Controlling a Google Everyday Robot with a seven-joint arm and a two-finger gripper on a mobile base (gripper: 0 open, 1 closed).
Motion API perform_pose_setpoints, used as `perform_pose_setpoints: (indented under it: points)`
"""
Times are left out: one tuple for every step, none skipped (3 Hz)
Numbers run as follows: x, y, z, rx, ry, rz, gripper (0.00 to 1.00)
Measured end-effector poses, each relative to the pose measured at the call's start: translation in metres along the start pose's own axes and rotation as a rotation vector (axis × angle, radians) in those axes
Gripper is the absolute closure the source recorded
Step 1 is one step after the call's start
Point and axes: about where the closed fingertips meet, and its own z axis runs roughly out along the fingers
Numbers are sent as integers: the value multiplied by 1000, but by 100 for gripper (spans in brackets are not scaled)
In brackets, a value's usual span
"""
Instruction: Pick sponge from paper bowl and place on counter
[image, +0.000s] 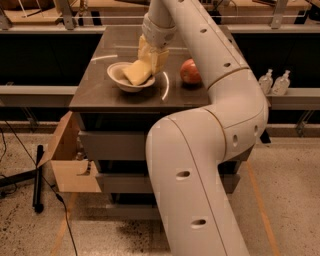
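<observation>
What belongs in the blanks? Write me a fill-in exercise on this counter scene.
The pale yellow ____ lies in the paper bowl. A red ____ sits on the counter beside it. The gripper hangs close above the bowl, on the robot's white ____.
Missing: sponge, apple, arm.

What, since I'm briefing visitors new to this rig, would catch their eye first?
The huge white robot arm fills the foreground, arching up to the counter. Its gripper is at the pale yellow sponge in the paper bowl, with a red apple further right on the counter.
</observation>
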Motion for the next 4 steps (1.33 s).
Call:
perform_pose_setpoints:
  points:
    - [12,3,-19,24,34,76,100]
    - [30,7,-40,50,87,152,100]
    - [51,23,-59,59,131,257,100]
    - [63,42,-83,73,132,367,100]
